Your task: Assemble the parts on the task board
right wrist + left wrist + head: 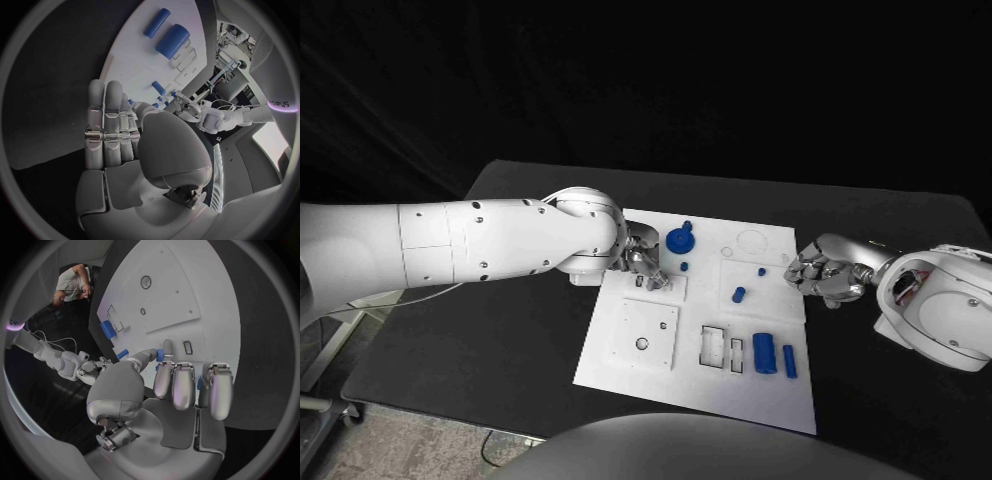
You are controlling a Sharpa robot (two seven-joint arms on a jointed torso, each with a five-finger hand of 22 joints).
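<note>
The white task board [632, 350] lies in the middle of the black table. My left hand [646, 263] hovers over its far left part, and thumb and a fingertip pinch a small blue peg [160, 355], also seen in the head view [684, 266]. A blue gear-like part [681, 240] stands just beyond the hand. Two small blue pegs [738, 294] lie mid-board. A thick blue cylinder [764, 352] and a slim one [790, 360] lie at the near right. My right hand [822, 273] waits at the board's right edge, fingers curled and holding nothing [109, 130].
Rectangular slots [723, 348] sit beside the cylinders, and a square plate with a round hole [646, 335] is at the board's near left. Outlined round recesses [750, 241] mark the far right corner. Bare black table surrounds the board.
</note>
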